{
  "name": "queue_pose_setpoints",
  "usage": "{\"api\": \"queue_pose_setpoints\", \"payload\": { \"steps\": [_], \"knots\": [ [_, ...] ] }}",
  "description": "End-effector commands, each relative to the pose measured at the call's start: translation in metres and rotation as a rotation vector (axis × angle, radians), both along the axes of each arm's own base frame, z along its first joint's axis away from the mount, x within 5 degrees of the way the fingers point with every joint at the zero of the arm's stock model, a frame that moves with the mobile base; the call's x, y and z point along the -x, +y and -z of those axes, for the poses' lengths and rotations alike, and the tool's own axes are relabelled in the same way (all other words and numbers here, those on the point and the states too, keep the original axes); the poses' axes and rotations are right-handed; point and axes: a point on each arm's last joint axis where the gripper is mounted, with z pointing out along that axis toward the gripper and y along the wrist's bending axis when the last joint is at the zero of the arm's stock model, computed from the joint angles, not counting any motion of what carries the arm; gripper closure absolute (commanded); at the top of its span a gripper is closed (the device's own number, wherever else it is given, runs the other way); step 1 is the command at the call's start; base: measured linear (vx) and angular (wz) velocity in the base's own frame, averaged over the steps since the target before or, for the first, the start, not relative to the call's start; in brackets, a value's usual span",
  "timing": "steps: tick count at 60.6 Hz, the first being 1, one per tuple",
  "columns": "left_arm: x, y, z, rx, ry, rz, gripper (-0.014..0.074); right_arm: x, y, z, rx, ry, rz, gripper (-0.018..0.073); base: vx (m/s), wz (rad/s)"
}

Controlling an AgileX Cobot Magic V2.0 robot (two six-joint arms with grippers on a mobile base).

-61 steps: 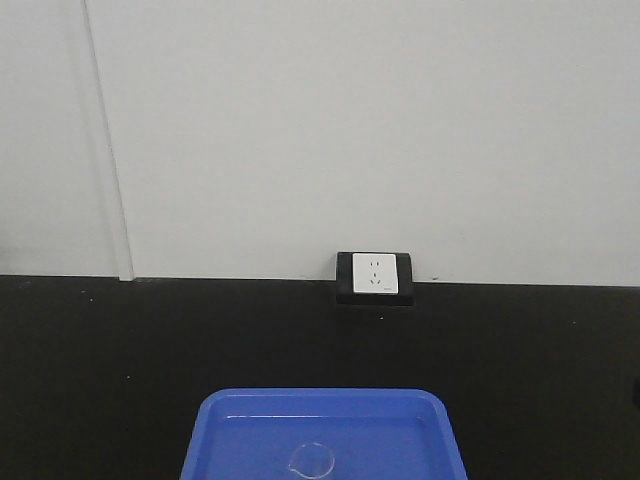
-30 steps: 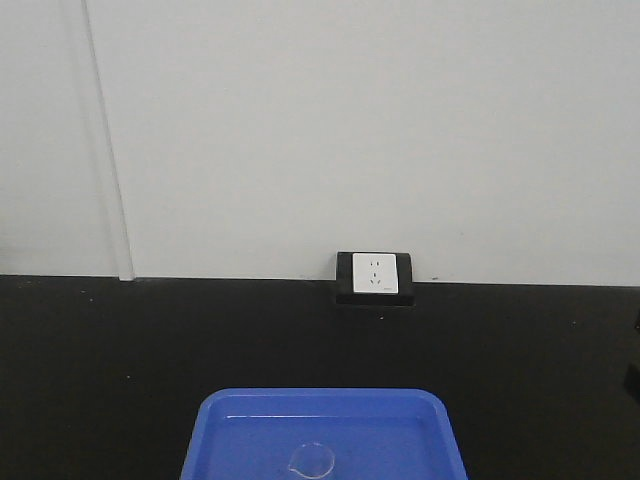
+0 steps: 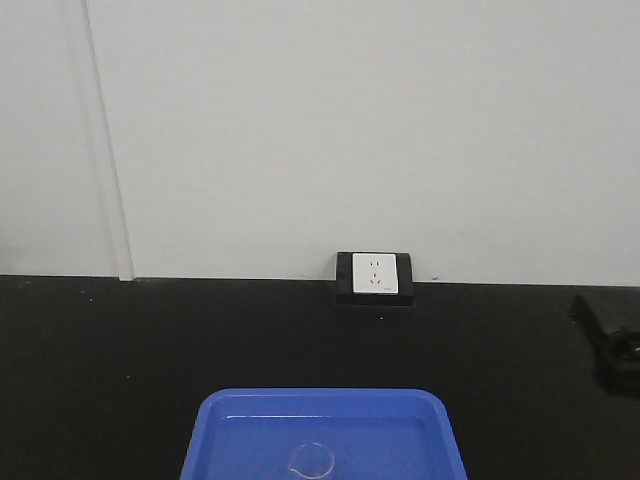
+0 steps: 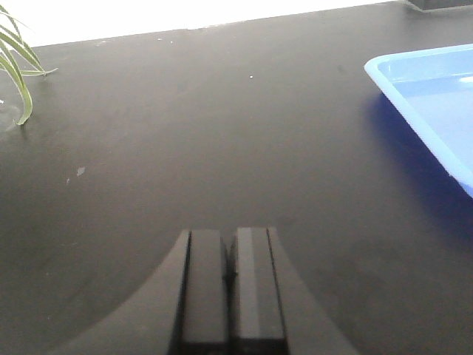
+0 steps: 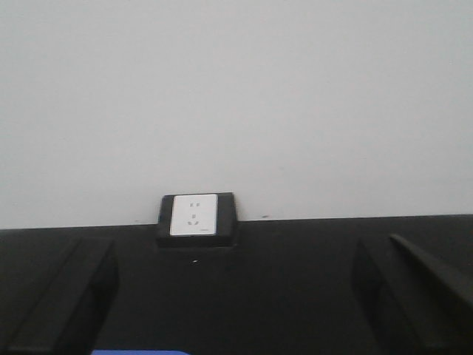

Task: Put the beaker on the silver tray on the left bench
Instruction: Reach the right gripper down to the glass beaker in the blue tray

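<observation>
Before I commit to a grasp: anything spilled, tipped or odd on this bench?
Nothing stands out. The beaker appears upright in the blue tray, the black benchtop shows no spill, and the wall socket sits straight.

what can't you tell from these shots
Silver tray: in no view.
Beaker: front view only, faint clear glass at the bottom edge; contents unreadable.
Blue tray: cut off in every view.
Right gripper: front view, dark, cut by the right edge.
Plant: left wrist view, leaf tips only.

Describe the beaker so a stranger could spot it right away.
Find the black counter under the white wall, then the bright blue tray at its near edge. The beaker is the small clear glass ring with a spout, standing inside that tray.
</observation>
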Motion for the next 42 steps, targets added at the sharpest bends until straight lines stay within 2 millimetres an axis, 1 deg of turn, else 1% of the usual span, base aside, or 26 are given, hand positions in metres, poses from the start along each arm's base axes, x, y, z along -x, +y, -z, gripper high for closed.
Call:
{"api": "queue_pose_setpoints", "payload": {
  "steps": [1,7,12,16,18,20,25,35,42],
  "knots": [
    [-0.002,-0.001,0.000,0.005,-0.062,0.010,0.0595,-0.012,0.022,-0.009,0.065,-0.102,-0.126,-0.0090,0.00,0.00],
    [-0.002,-0.001,0.000,0.005,-0.062,0.010,0.0595,-0.028,0.047,0.016,0.155,-0.034,-0.251,-0.0054,0.00,0.00],
    [-0.002,-0.001,0.000,0.005,-0.062,0.010,0.0595,-0.042,0.068,0.044,0.196,0.040,-0.343,-0.0031,0.00,0.00],
    [-0.002,-0.001,0.000,0.005,-0.062,0.010,0.0595,-0.052,0.080,0.066,0.200,0.100,-0.386,-0.0026,0.00,0.00],
    [-0.002,-0.001,0.000,0.005,-0.062,0.010,0.0595,-0.056,0.083,0.075,0.199,0.119,-0.398,-0.0026,0.00,0.00],
    [-0.002,-0.001,0.000,0.005,-0.062,0.010,0.0595,-0.062,0.089,0.089,0.195,0.144,-0.420,-0.0026,0.00,0.00],
    [-0.002,-0.001,0.000,0.005,-0.062,0.010,0.0595,-0.069,0.099,0.109,0.180,0.159,-0.462,-0.0026,0.00,0.00],
    [-0.002,-0.001,0.000,0.005,-0.062,0.010,0.0595,-0.076,0.116,0.141,0.153,0.148,-0.556,-0.0026,0.00,0.00],
    [-0.002,-0.001,0.000,0.005,-0.062,0.010,0.0595,-0.079,0.123,0.158,0.142,0.129,-0.600,-0.0026,0.00,0.00]
  ]
}}
